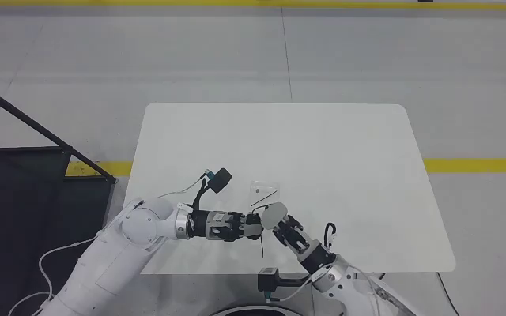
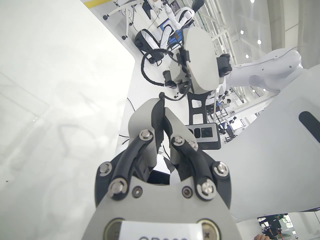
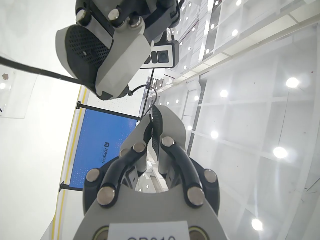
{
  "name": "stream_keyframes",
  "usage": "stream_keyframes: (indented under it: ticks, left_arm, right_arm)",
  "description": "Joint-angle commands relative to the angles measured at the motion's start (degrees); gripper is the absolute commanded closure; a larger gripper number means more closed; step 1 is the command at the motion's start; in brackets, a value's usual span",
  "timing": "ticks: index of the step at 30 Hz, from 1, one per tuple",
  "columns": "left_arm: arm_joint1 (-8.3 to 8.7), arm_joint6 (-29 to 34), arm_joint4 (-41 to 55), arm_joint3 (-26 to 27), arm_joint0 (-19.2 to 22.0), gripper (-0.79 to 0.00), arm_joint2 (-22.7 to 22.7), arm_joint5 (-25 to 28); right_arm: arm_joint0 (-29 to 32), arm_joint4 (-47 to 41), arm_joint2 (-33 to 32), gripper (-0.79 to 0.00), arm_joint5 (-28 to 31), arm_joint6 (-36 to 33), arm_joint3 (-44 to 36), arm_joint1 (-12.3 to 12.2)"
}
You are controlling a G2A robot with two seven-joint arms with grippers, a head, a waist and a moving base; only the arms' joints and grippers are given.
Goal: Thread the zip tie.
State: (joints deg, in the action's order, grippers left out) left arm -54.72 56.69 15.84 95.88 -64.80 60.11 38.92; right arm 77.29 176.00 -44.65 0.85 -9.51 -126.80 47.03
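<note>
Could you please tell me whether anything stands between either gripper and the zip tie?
Nothing visible does: the left gripper is shut on the zip tie, the right gripper is shut on its thin end, with only air between them.

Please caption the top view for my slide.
Left gripper and right gripper meet over the table, holding a zip tie.

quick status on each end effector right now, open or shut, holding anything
Left end effector: shut on the zip tie.
Right end effector: shut on the zip tie's thin end.
</note>
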Motion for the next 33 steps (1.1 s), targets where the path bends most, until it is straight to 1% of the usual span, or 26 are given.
stream_keyframes:
  ticks: [1,2,5,10,19,22,24,25,27,31,32,33]
  left_arm:
    - [0.0,0.01,0.01,0.0,0.0,0.0,0.0,0.0]
    - [0.0,0.01,0.01,0.0,0.0,0.0,0.0,0.0]
    - [0.0,0.01,0.01,0.0,0.0,0.0,0.0,0.0]
    - [-0.11,-2.29,-1.92,1.29,-0.82,0.0,-0.04,-1.36]
    - [-0.18,-3.09,-2.48,1.47,-1.04,0.0,0.23,-1.83]
    - [-0.21,-3.71,-2.65,1.4,-1.14,0.0,0.45,-1.87]
    - [-0.21,-4.61,-3.67,1.42,-1.22,0.0,0.87,-1.82]
    - [-0.2,-5.21,-4.61,1.46,-1.31,0.0,1.13,-1.79]
    - [-0.19,-6.95,-7.36,1.74,-1.6,0.0,1.72,-1.74]
    - [-0.21,-11.35,-13.66,2.95,-2.59,0.0,2.91,-1.37]
    - [-0.23,-12.48,-15.13,3.52,-3.06,0.0,3.03,-1.13]
    - [-0.25,-13.46,-16.21,3.99,-3.48,0.0,3.16,-0.81]
  right_arm:
    - [0.01,0.0,0.18,-0.043,-0.22,-0.23,-0.05,-0.15]
    - [0.06,0.0,0.28,-0.083,-0.27,-0.35,-0.09,-0.21]
    - [-0.02,0.0,0.56,-0.089,-0.23,-0.42,-0.34,-0.31]
    - [-0.17,0.0,0.97,-0.108,-0.25,-0.89,-0.34,-0.31]
    - [0.09,0.0,1.07,-0.123,-1.07,-1.99,-0.21,-0.27]
    - [0.69,0.0,0.96,-0.135,-2.42,-2.29,-0.28,-0.22]
    - [1.49,-0.2,0.73,-0.157,-4.22,-1.96,-0.27,-0.12]
    - [1.9,-1.07,0.48,-0.191,-5.38,-1.42,-0.19,-0.07]
    - [2.4,-3.8,-0.42,-0.32,-7.69,0.76,0.04,-0.04]
    - [3.46,-10.8,-2.88,-0.493,-12.22,6.11,0.62,-0.17]
    - [3.73,-13.23,-3.53,-0.52,-13.24,7.99,0.84,-0.22]
    - [3.94,-16.02,-4.13,-0.566,-14.1,10.43,1.04,-0.29]
